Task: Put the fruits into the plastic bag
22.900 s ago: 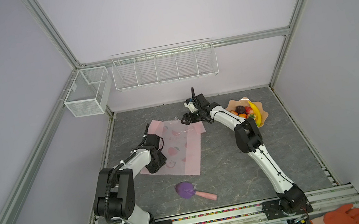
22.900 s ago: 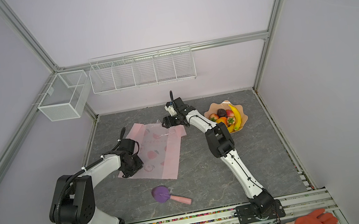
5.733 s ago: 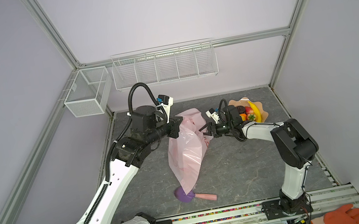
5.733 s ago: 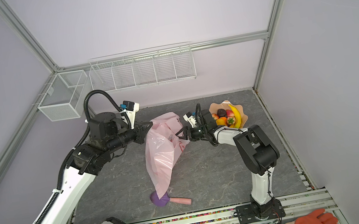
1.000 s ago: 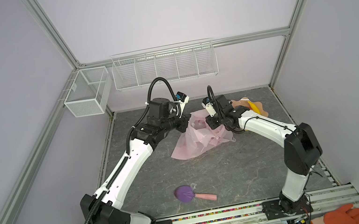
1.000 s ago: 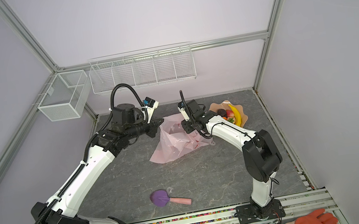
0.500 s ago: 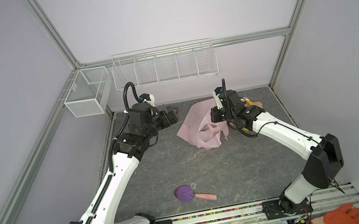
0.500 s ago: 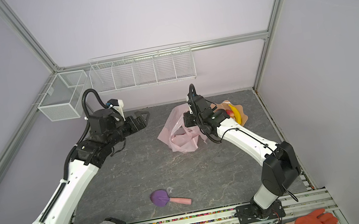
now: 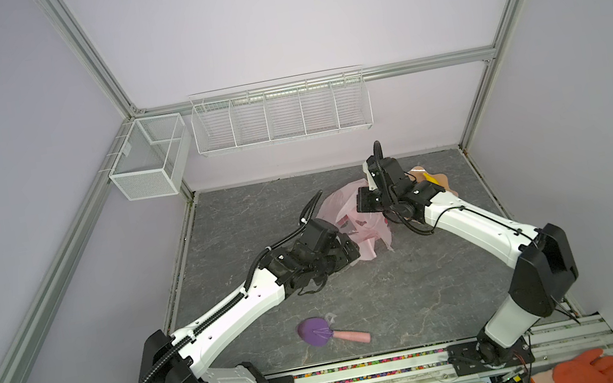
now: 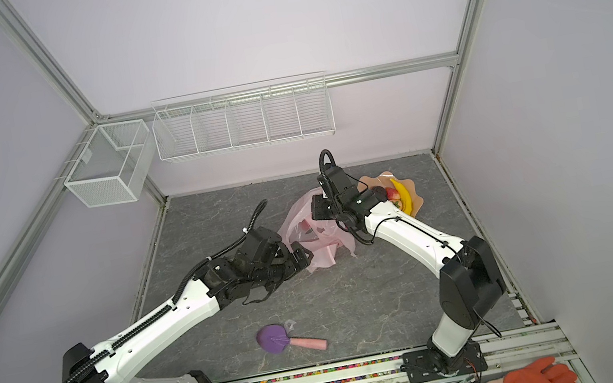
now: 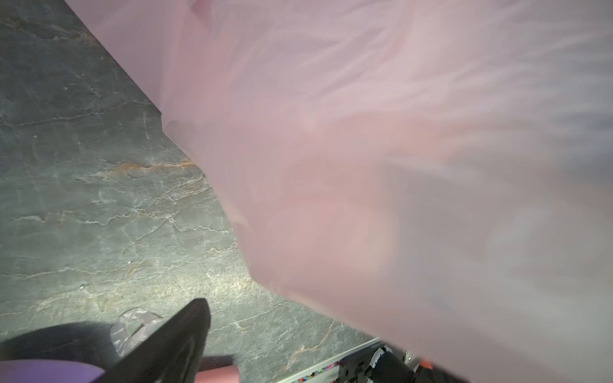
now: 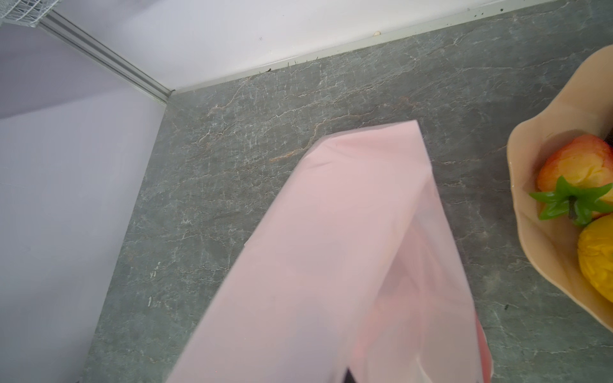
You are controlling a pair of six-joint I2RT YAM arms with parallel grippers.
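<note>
The right gripper [image 10: 320, 210] clamps the bag [image 10: 295, 219], drooping below it — the left gripper [image 10: 299, 256], jaws apart, has the bag's lower edge just ahead.

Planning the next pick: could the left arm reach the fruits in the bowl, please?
Probably not directly: the plastic bag and right gripper lie between the left gripper and the fruits.

The desk [image 9: 397, 291] is overlooked from high up in both top views; the plastic bag [image 11: 365, 132] is filmed close-up from both wrists.
</note>
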